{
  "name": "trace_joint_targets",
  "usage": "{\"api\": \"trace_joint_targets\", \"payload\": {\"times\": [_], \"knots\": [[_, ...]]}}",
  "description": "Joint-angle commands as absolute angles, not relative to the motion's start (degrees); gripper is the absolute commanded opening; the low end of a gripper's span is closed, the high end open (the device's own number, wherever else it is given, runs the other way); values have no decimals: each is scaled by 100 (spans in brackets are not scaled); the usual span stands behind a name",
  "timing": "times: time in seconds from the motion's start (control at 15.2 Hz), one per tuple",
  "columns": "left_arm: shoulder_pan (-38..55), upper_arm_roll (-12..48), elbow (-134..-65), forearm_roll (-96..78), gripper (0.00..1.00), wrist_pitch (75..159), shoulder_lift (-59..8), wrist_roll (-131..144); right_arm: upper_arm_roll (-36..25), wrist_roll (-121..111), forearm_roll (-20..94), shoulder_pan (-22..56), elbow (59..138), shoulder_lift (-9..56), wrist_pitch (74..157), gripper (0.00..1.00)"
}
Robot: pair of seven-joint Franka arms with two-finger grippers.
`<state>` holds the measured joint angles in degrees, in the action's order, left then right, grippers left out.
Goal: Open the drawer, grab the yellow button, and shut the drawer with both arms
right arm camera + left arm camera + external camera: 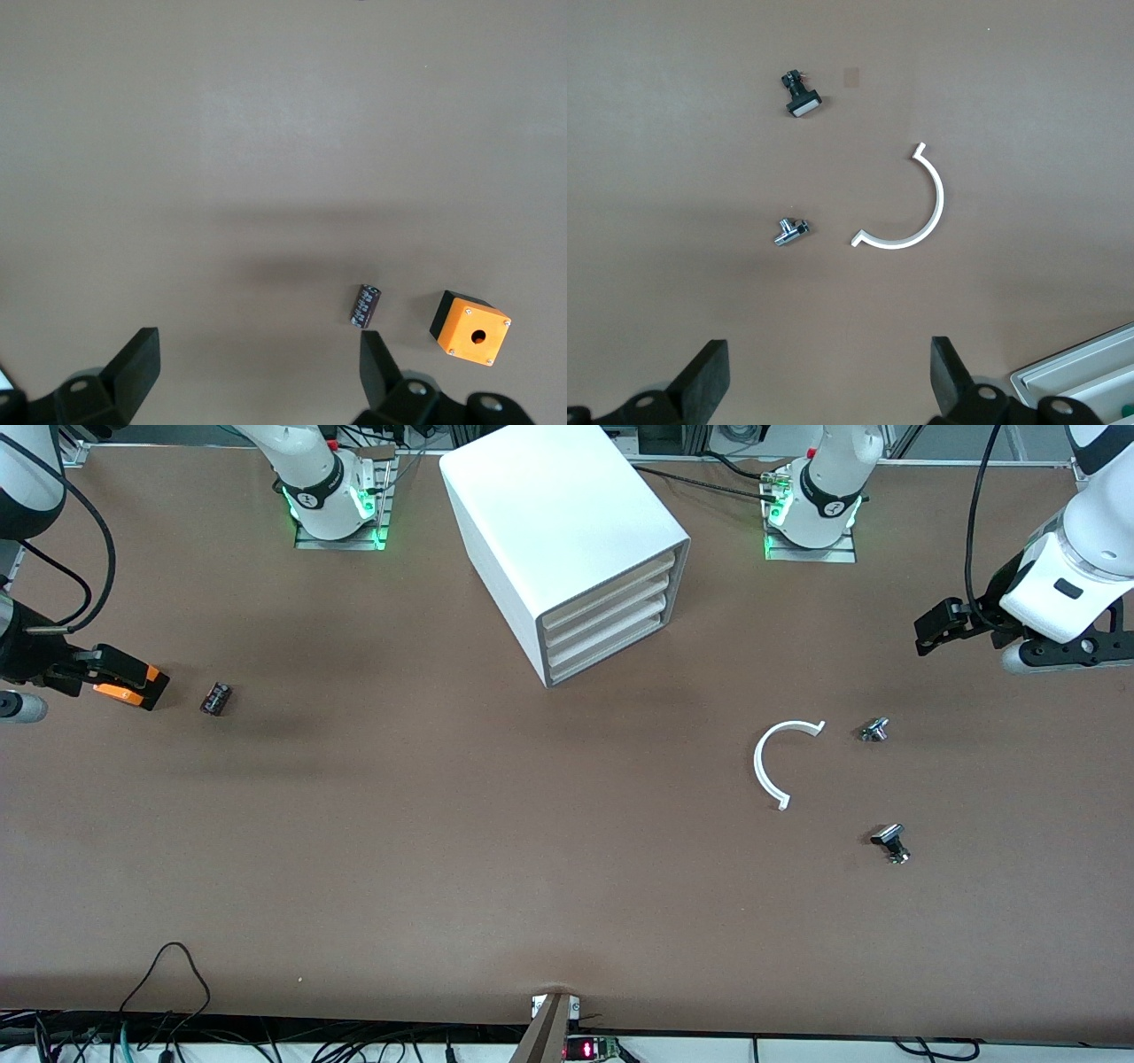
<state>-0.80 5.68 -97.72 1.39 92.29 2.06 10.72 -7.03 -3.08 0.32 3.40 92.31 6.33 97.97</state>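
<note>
Lowest in frame, we see a black-capped metal fitting near a white plastic arc; the drawer sits shut, upper centre — both grippers gape wide, empty.

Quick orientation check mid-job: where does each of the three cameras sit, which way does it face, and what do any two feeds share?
Front view: high across the table, facing both bases and the cabinet; both arms show.
Left wrist view: looks down past the open left gripper at the white arc and two small metal parts.
Right wrist view: looks down past the open right gripper at the orange cube.
Shared: front also shows the arc and cube.
</note>
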Motion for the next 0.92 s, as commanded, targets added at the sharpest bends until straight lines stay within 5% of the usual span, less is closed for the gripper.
{"api": "trace_joint_targets", "payload": {"times": [0.0, 0.66, 0.86], "knots": [[-106, 642, -9589, 132, 100, 9123, 132, 993, -694, -343, -26, 316, 9202, 571, 9738, 100], [-105, 773, -9694, -1061, 100, 8035, -597, 317, -694, -369, -44, 316, 9202, 589, 9747, 100], [-27, 791, -10175, -1843, 100, 7778, -887, 273, -694, -369, -44, 325, 9202, 589, 9747, 100]]}}
